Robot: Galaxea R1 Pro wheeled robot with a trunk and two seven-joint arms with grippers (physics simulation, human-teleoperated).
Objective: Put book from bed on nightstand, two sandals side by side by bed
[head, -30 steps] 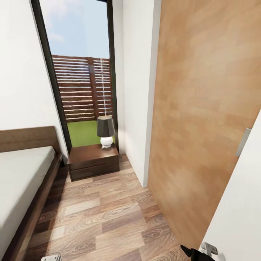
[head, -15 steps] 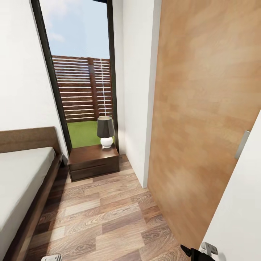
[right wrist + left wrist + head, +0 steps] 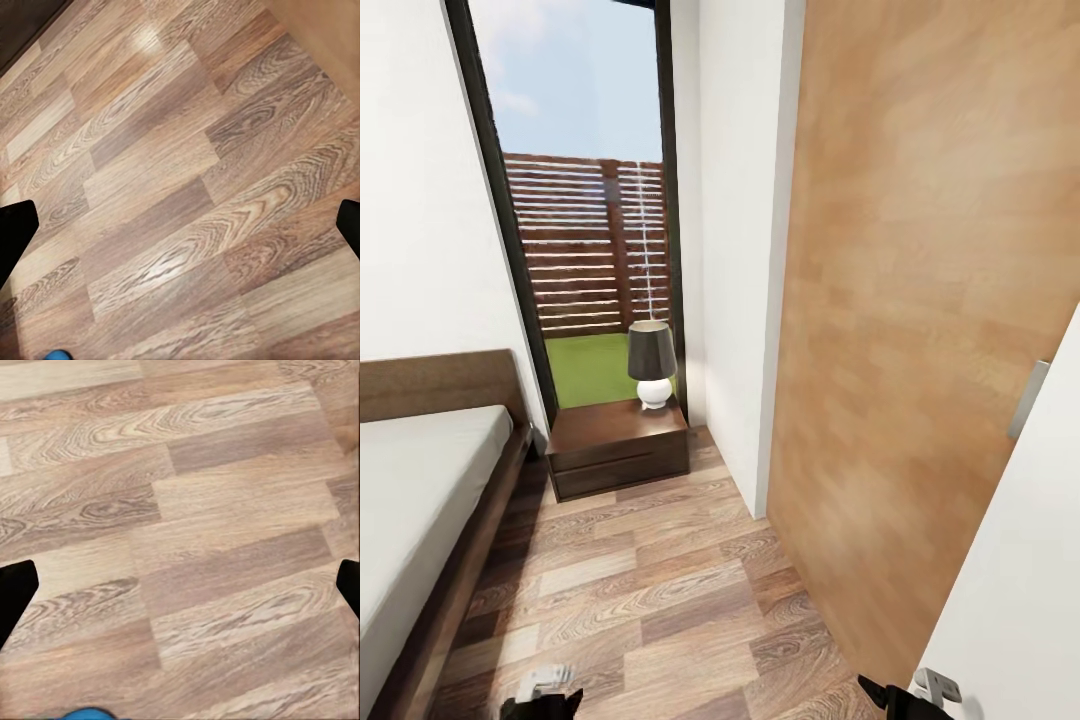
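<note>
1. Two grippers low at the head view's bottom edge: left gripper [image 3: 542,697] over the wood plank floor [image 3: 650,600], right gripper [image 3: 920,692] by the open wooden door [image 3: 920,300].
2. Both with fingers spread wide at the wrist views' edges, nothing held.
3. Bed [image 3: 420,500] at the left, nightstand [image 3: 618,445] beside its headboard, under the window [image 3: 585,200], bearing a lamp [image 3: 651,362].
4. Blue slivers, perhaps sandal [image 3: 86,713], at wrist views' edges; cannot tell.
5. Book not seen from here.

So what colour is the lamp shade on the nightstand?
Dark grey, over a white base; the lamp on the nightstand shows best in the head view.
</note>
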